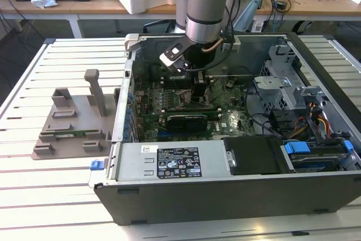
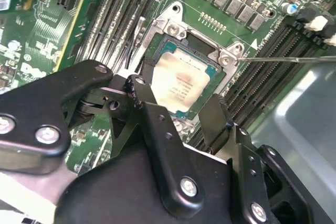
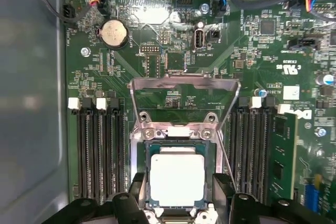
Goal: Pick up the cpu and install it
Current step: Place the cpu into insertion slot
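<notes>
The cpu (image 3: 177, 177), a flat silvery square on a green rim, lies level inside the motherboard socket (image 3: 140, 153); the second wrist view shows the cpu (image 2: 181, 80) as well. My gripper (image 3: 178, 183) hangs straight over it, and its black fingers (image 3: 137, 182) stand on either side of the chip with a thin gap at each edge, so it is open. In the second wrist view the gripper (image 2: 176, 98) straddles the chip the same way. The exterior view has the gripper (image 1: 200, 91) low inside the open computer case (image 1: 225, 162).
The socket's metal load plate (image 3: 184, 85) stands raised behind the chip, and its thin lever (image 2: 294, 59) sticks out sideways. Memory slots (image 3: 97, 150) flank the socket. A black graphics card (image 1: 189, 119) lies in front. A grey fixture (image 1: 73, 122) sits on the slatted table at the exterior view's left.
</notes>
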Motion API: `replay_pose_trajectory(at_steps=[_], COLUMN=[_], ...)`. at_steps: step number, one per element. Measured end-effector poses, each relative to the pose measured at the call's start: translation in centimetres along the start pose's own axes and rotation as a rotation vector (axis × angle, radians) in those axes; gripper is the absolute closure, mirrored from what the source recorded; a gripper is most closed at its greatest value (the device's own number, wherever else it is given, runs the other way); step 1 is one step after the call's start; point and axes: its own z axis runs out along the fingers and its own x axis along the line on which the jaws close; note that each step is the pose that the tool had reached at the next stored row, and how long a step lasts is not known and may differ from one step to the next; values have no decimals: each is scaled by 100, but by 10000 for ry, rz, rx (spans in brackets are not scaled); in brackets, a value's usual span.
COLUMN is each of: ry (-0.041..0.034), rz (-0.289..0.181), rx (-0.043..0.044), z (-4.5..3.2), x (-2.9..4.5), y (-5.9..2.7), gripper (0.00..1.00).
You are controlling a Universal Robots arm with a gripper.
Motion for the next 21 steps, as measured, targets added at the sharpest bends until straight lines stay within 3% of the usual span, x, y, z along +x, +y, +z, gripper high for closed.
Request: replay_pose_trajectory(at_steps=[5,7,9,10,11,12,15,21], ry=[1,21,137,195,326,363,369,368], rz=[0,-1,-68,-161,-364,-429,-439,-440], rx=[0,0,0,-1,-4,-6,11,13], z=[-171,-170,-157,-148,-129,-103,2,77], x=[-3,-3,-4,-5,-8,-12,-21,-40], y=[-8,-9,-17,-24,-35,-34,-30,-26], gripper=[71,76,89,89,89,89,89,89])
